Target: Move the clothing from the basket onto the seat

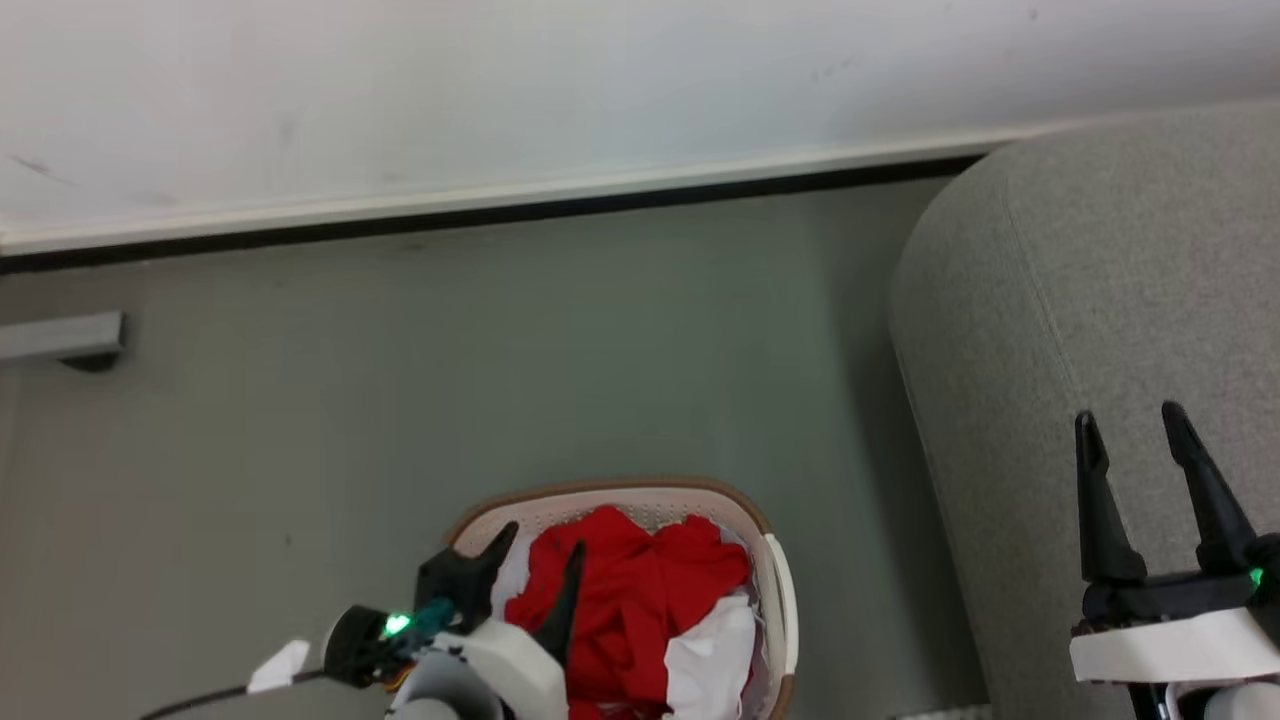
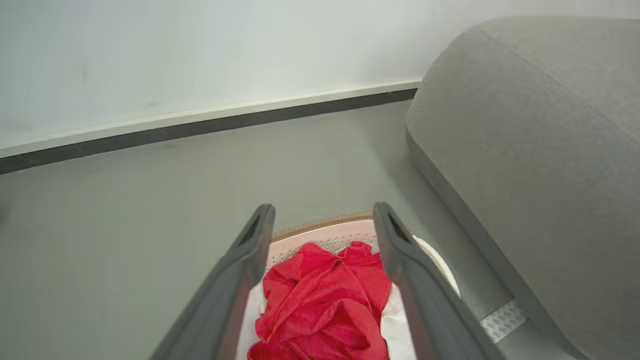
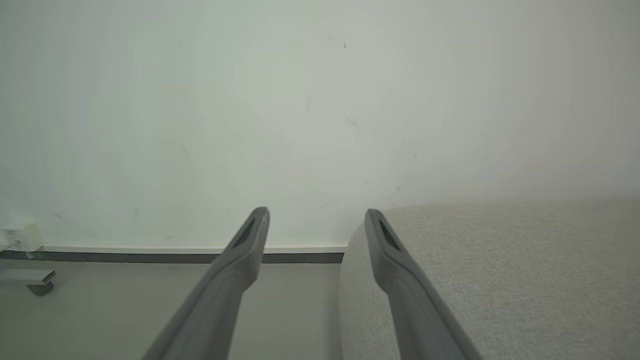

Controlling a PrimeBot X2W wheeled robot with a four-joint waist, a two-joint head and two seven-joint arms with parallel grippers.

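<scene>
Crumpled bright red fabric clothing, heaped in the cream-white perforated plastic basket, is framed between the left gripper's spread fingers; the right gripper is likewise spread.

A home-like living space: grey sofa, laundry basket, white wall, grey floor.

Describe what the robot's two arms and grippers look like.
The left gripper and the right gripper each have two long, dark, tapering fingers on a black base with a glowing green light. Up close the fingers are dark grey, with a slot-shaped recess near each tip. A white shell covers each wrist. A dark cable trails from the left arm.
</scene>
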